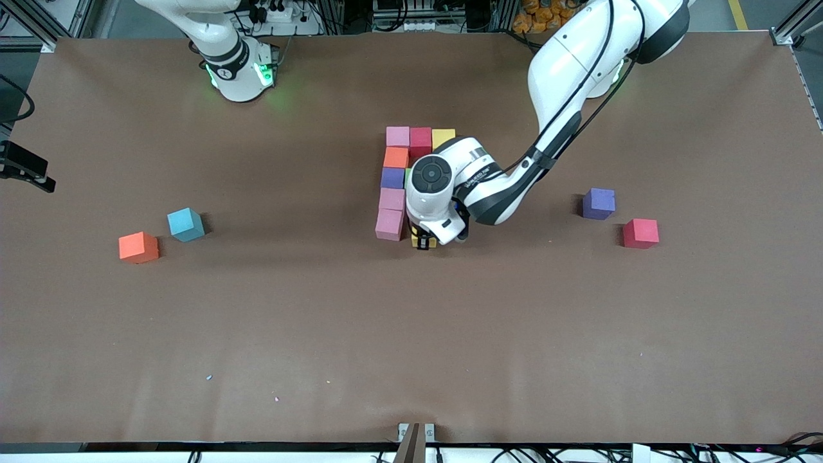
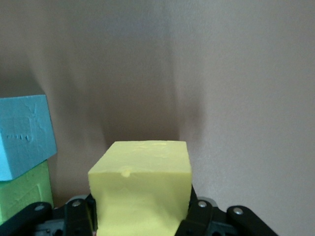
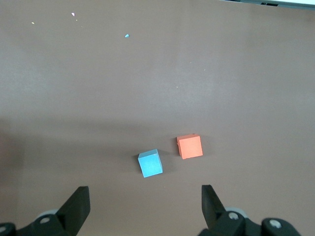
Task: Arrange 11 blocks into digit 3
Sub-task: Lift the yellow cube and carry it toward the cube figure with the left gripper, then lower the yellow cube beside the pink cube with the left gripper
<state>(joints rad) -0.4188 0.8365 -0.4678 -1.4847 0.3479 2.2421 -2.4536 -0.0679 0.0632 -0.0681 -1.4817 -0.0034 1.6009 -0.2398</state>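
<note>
Two white robot arms at a brown bench [image 1: 411, 334], seen from above.

The left gripper [image 1: 424, 241] is low at the near end of a partly built figure mid-bench, jaws closed on a yellow foam cube [image 2: 142, 189]. In the front view only a sliver of that cube shows, just beside the nearest pink cube; whether it rests on the bench or hangs just above, can't tell.

Figure so far: top row of pink foam cube [image 1: 397, 136], dark red cube [image 1: 420, 141] and second yellow cube [image 1: 443, 137]. A column runs toward the camera from the pink one: orange cube [image 1: 396, 157], purple cube [image 1: 392, 177], two more pink cubes [image 1: 391, 199], [image 1: 389, 224]. Left wrist view also shows a light-blue cube [image 2: 24, 135] and a green cube [image 2: 24, 189] beside the held one, mostly hidden under the arm in the front view.

Loose cubes: purple [image 1: 598, 203] and red [image 1: 640, 233] toward the left arm's end; light blue [image 1: 186, 224] and orange [image 1: 138, 247] toward the right arm's end.

The right gripper [image 3: 145, 204] waits high over that blue/orange pair, jaws wide, empty.

Judgement: approx. four-fifths done; bottom bar just started, a couple more cubes needed.
</note>
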